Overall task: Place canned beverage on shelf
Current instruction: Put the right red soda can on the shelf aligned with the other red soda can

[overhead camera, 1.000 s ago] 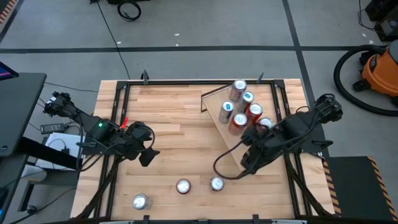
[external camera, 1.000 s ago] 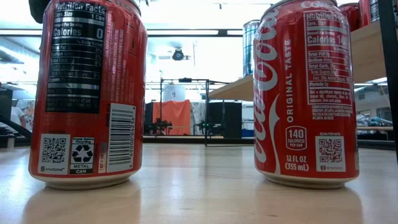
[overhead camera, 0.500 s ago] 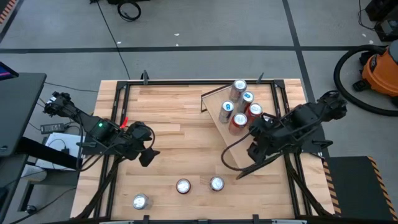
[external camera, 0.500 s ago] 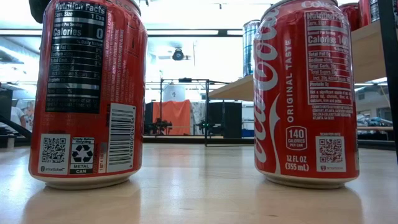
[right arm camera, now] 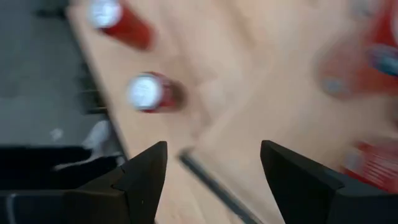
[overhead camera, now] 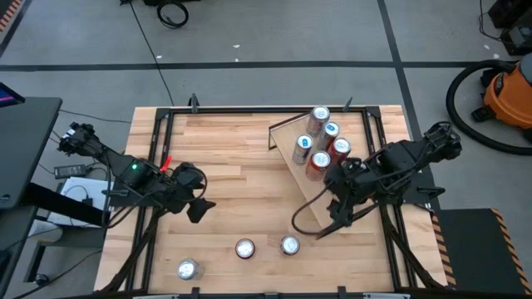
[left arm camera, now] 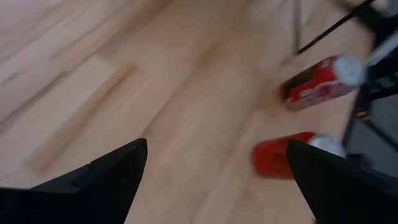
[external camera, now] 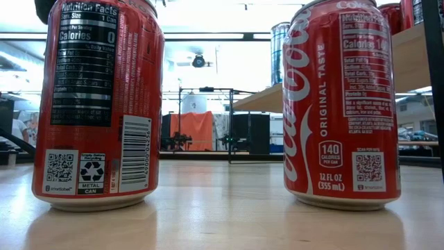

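While the right tool [overhead camera: 332, 223] hovers empty, two cans [overhead camera: 289, 245] stand nearby.

Low camera, as I see it from my station: two red cans upright on the desk [external camera: 222, 208], well apart. The left can [external camera: 97, 104] turns its black nutrition panel, barcode and recycling mark my way. The right can [external camera: 343, 104] shows white script and a calorie badge. Behind it, the shelf [external camera: 409, 59] carries more cans [external camera: 279, 42]. Beyond, a bright room with an orange cloth [external camera: 193, 130].
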